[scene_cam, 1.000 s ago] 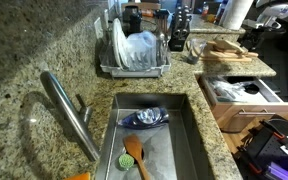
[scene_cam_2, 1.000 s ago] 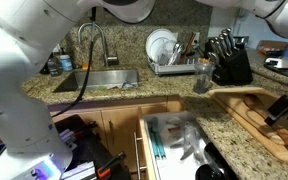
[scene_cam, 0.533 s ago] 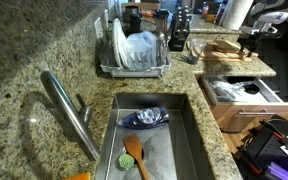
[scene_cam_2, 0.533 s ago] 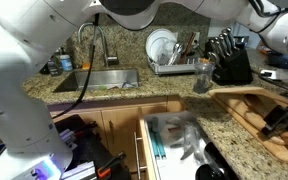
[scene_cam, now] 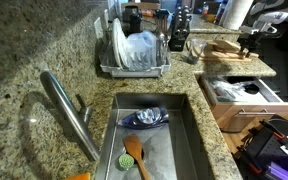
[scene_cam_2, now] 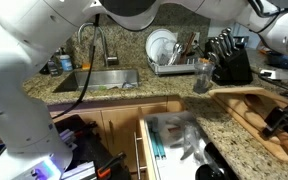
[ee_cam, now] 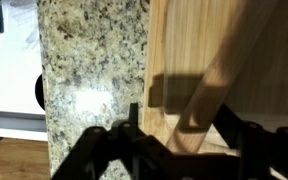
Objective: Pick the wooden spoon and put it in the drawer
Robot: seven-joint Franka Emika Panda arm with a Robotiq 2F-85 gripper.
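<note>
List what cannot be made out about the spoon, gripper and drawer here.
- Wooden spoon: in the wrist view, its lower end is hidden behind the gripper.
- Hold on the spoon: partly hidden by the fingers in the wrist view, too small in both exterior views.
- Drawer contents: blurred in an exterior view.

You look down into the sink (scene_cam: 179, 145) in an exterior view, across the drawer (scene_cam_2: 172, 130) in an exterior view — both shared; wrist hugs the board (ee_cam: 184, 40).

A: Where is the spoon (ee_cam: 222, 75)?
B: On the board (ee_cam: 179, 45), which lies on the table (ee_cam: 89, 80). The pincer (ee_cam: 179, 148) hangs right above it.
A: And the drawer (scene_cam_2: 144, 150)?
B: Pulled out below the table edge, in front of the board. The sink (scene_cam: 189, 140) lies further along, the rack (scene_cam: 134, 62) behind it.
</note>
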